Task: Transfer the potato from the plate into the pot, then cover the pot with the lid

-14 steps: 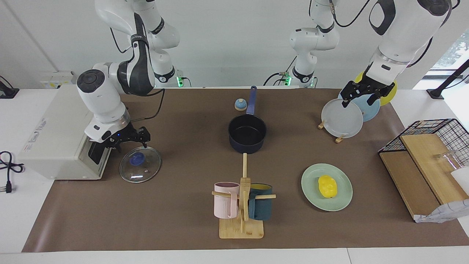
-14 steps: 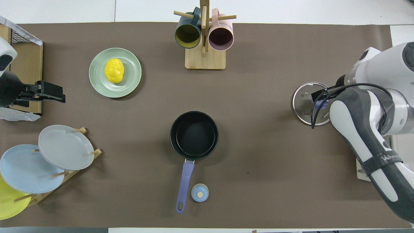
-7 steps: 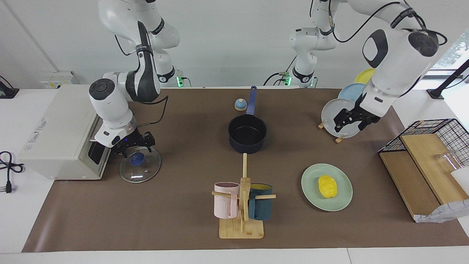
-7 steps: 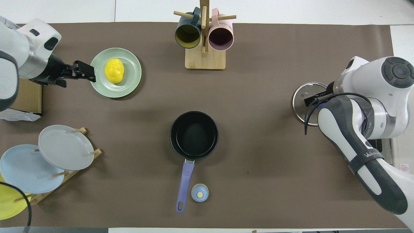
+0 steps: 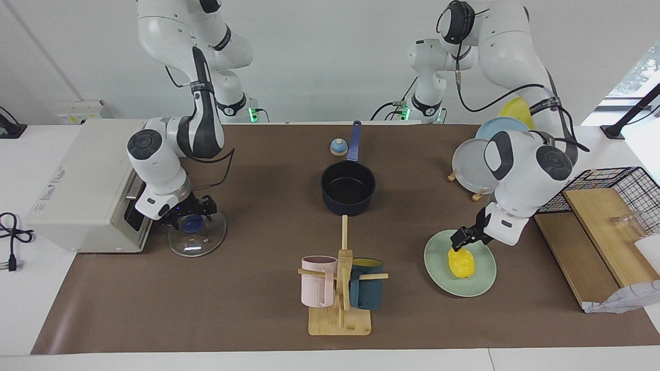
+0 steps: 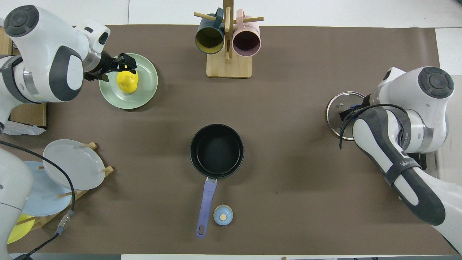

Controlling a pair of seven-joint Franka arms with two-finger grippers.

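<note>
Potato (image 5: 462, 262) sits on your mint plate (image 5: 436, 271), toward the left arm's end of the table. Your left gripper (image 5: 462, 239) is right over it, fingers open. Your right gripper (image 5: 190, 215) is at the lid's (image 5: 198, 244) knob; its fingers are open. Pot (image 5: 348, 191) stands empty mid-table.

Left tool (image 5: 462, 240) low, arm outstretched; right tool (image 5: 192, 212) low, wrist bent
</note>
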